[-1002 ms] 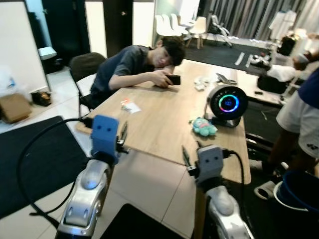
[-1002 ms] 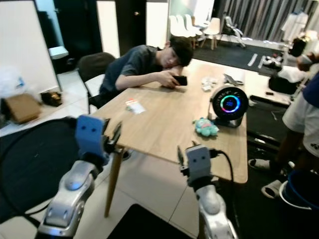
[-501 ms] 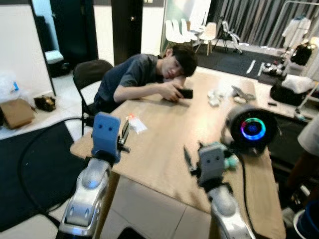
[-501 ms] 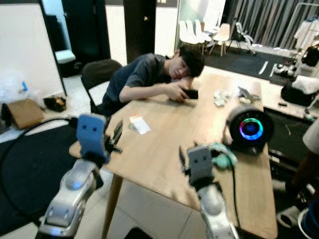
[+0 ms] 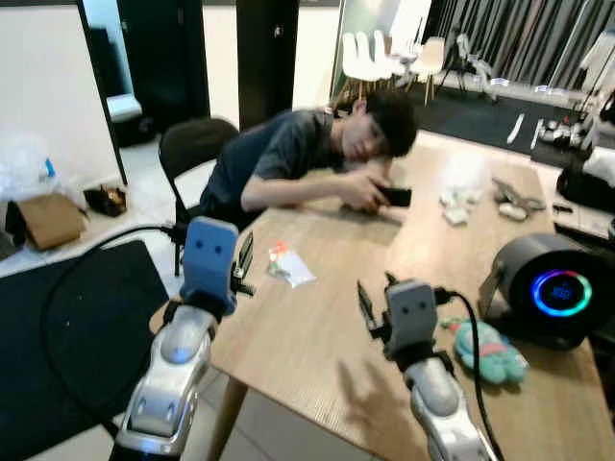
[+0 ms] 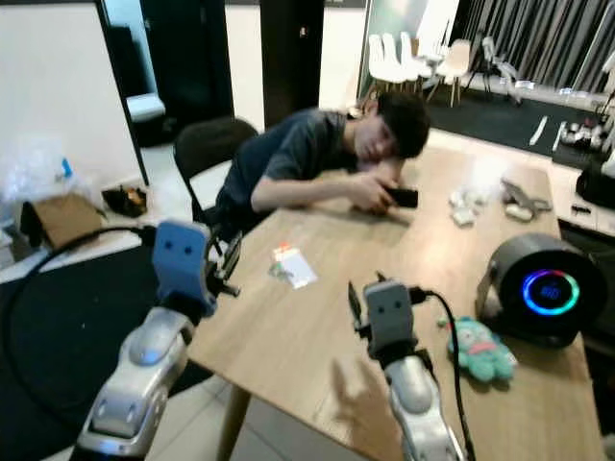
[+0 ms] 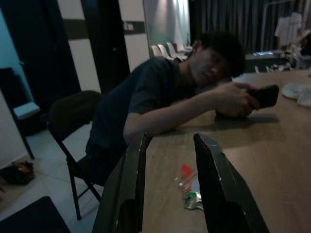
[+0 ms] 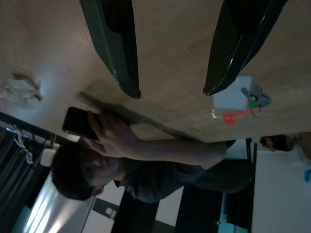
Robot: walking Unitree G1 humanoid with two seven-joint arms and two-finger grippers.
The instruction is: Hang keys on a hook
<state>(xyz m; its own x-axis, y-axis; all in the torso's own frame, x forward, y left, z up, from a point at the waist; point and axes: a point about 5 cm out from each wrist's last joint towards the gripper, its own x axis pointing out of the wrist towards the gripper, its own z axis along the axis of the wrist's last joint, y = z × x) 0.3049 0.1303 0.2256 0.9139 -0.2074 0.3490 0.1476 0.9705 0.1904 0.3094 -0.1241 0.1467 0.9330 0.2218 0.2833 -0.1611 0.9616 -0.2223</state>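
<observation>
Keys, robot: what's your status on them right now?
Both grippers open, empty: left gripper, right gripper raised over the table. Keys lie on a white card near the table's left edge, untouched. Person leaning on the far side.

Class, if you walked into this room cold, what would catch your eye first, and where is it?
Probably the person slumped over the far side of the wooden table, head on an arm, holding a phone. Next, the black speaker with its glowing ring at the table's right, a green plush toy beside it. Nearer, both open grippers, left and right, hang above the table, with the keys lying ahead.
</observation>
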